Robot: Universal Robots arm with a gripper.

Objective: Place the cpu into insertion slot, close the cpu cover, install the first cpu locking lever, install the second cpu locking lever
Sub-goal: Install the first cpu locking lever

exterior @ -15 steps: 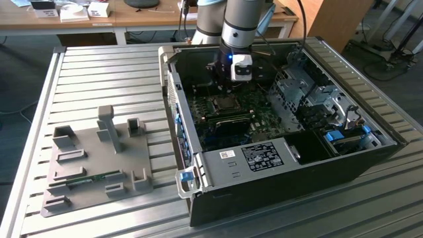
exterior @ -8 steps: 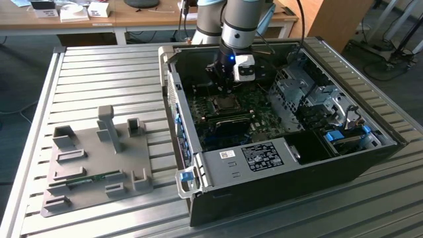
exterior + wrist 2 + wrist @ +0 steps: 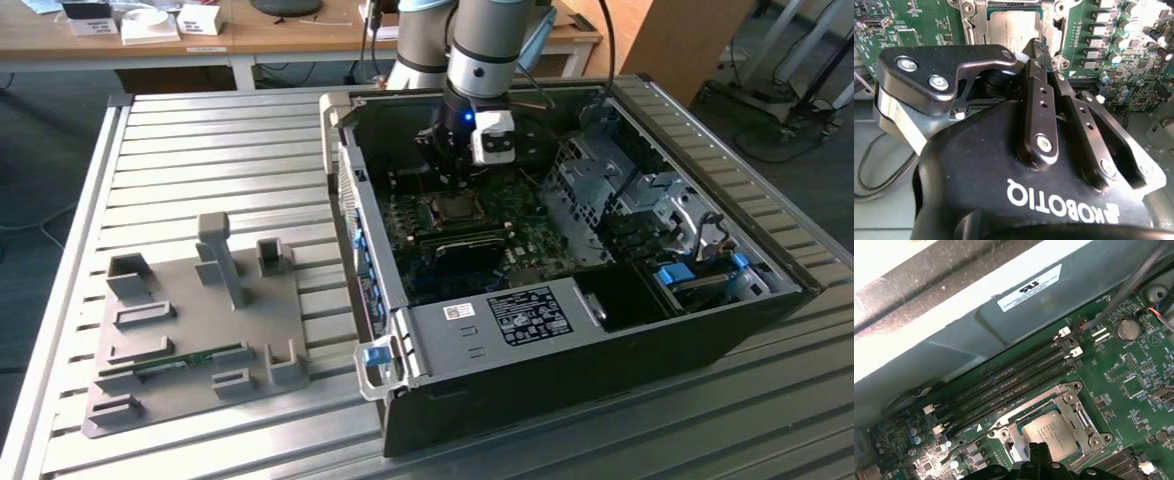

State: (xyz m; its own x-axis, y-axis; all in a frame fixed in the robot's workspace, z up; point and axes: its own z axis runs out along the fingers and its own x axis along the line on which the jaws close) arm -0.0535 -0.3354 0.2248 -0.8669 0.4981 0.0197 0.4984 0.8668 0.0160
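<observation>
Cpu (image 3: pixel 1054 432): sits in socket (image 3: pixel 1072 399) beneath lowered cpu cover (image 3: pixel 1080 416), lies just ahead of tool (image 3: pixel 1038 456), tips clenched together on nothing visible, at socket's edge.

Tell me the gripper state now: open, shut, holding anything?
The gripper: shut, holding nothing that shows; its tip sits at the edge of the cpu cover, which is closed around the seated cpu.

An open computer case (image 3: pixel 561 370) lies on a slatted metal table (image 3: pixel 214 150) beside a grey fixture plate (image 3: pixel 200 330).
</observation>
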